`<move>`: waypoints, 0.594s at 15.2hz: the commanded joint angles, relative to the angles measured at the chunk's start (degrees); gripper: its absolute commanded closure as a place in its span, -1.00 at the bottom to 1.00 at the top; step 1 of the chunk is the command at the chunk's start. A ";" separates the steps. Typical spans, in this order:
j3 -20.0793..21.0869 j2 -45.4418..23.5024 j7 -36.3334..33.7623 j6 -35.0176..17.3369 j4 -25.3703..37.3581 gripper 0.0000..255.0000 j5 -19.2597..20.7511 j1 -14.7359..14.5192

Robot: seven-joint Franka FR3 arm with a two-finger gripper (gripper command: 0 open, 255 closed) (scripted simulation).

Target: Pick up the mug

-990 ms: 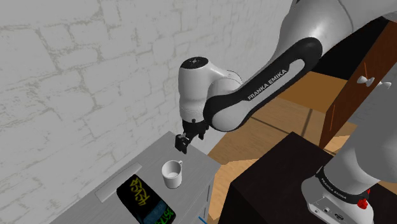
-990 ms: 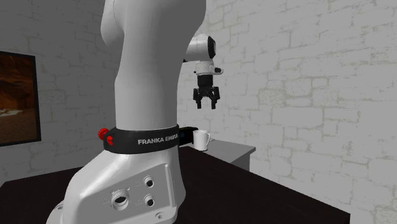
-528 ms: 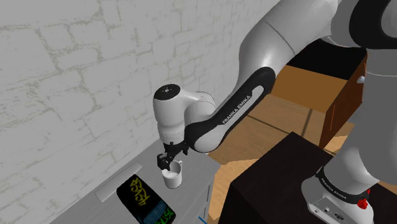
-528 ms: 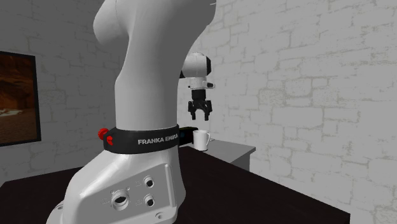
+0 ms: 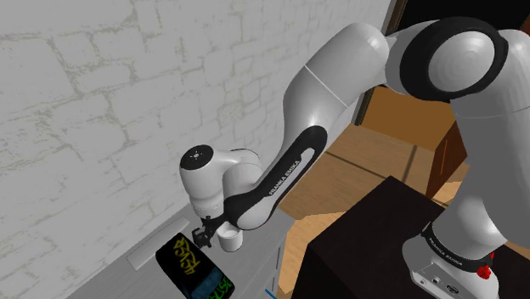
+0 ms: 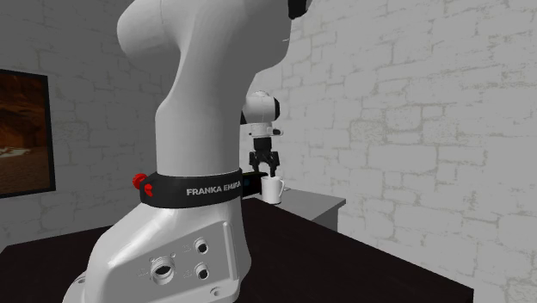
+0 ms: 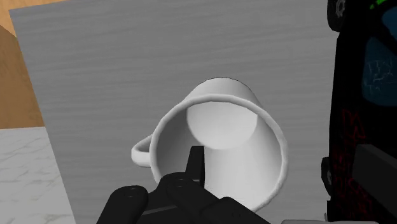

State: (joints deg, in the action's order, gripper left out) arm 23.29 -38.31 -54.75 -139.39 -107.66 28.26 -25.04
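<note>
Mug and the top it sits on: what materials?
Plain white handled mug: matte, uniform white, smooth with soft shading, no gloss; could be ceramic, but the render leaves it open. Grey tabletop: matte, fine parallel streaks; painted wood or brushed laminate, can't tell which.

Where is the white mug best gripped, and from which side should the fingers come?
Grip the mug by its wall at the rim, from above, one finger inside, one outside. It stands upright on the grey table, mouth open upward; its handle is a thin side loop.
</note>
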 commanded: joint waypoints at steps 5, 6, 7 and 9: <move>-1.95 -4.37 -1.43 -2.57 1.74 -1.00 2.03 -1.59; -1.95 -4.37 -1.43 -2.58 1.73 -1.00 2.03 -1.59; -1.95 -4.37 -1.42 -2.58 1.74 -1.00 2.03 -1.59; -1.97 -4.41 -1.45 -2.62 1.73 1.00 2.05 -1.61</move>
State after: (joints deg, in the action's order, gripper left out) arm 21.34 -42.67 -56.18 -141.96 -105.94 30.27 -26.62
